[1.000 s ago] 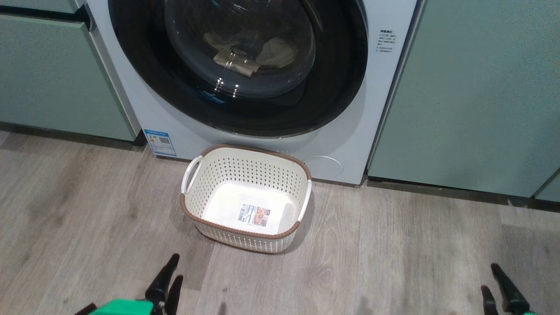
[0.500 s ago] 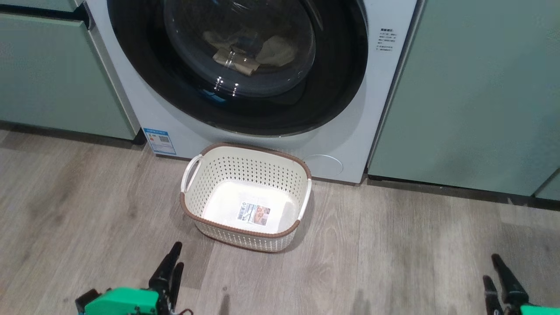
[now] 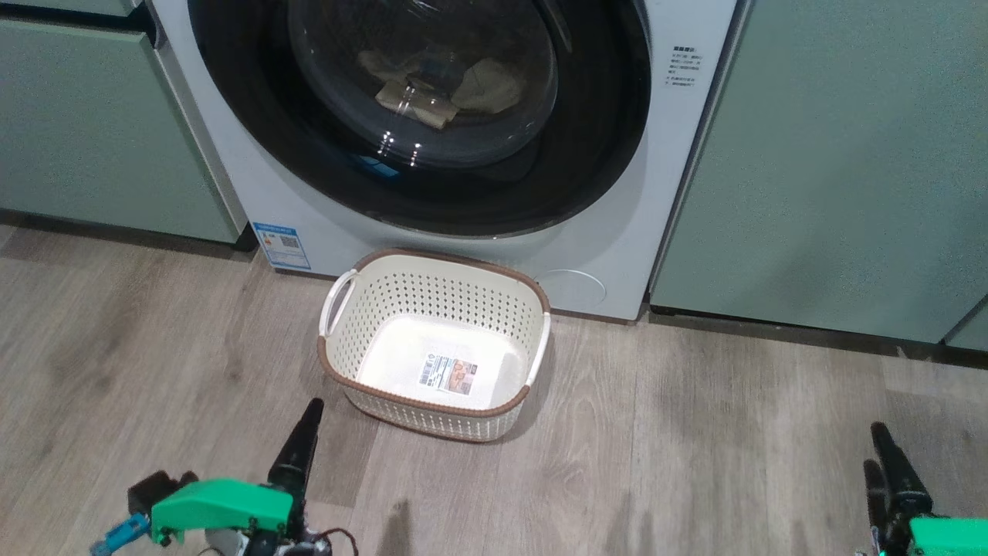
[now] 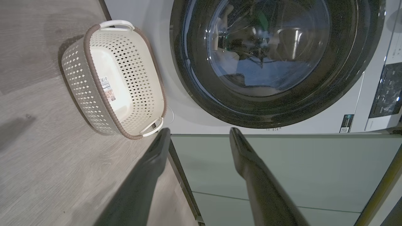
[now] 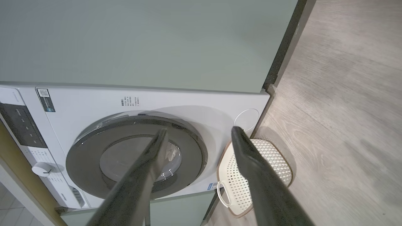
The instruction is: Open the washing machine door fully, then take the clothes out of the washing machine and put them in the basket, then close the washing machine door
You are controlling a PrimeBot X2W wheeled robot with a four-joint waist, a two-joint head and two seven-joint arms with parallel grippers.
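The left gripper (image 4: 199,131) has its two long dark fingers spread wide with nothing between them and touching nothing. It is held high above the grey wood-plank floor (image 3: 695,463), well up from the small cream-white perforated plastic basket (image 3: 444,297) with the brown rim. The right gripper (image 5: 199,130) is likewise wide open and holds nothing; it sits well apart from the basket, out to the right, with bare planks between them. The basket stands upright on the floor, its far rim just beside the foot of the white front-loading washing machine (image 3: 617,255). The round glossy black-rimmed door (image 3: 255,139) lies shut against the machine's front. Pale yellow clothes (image 3: 478,85) show through its glass. Flat sage-green cabinet fronts (image 3: 818,154) flank the machine on both sides.
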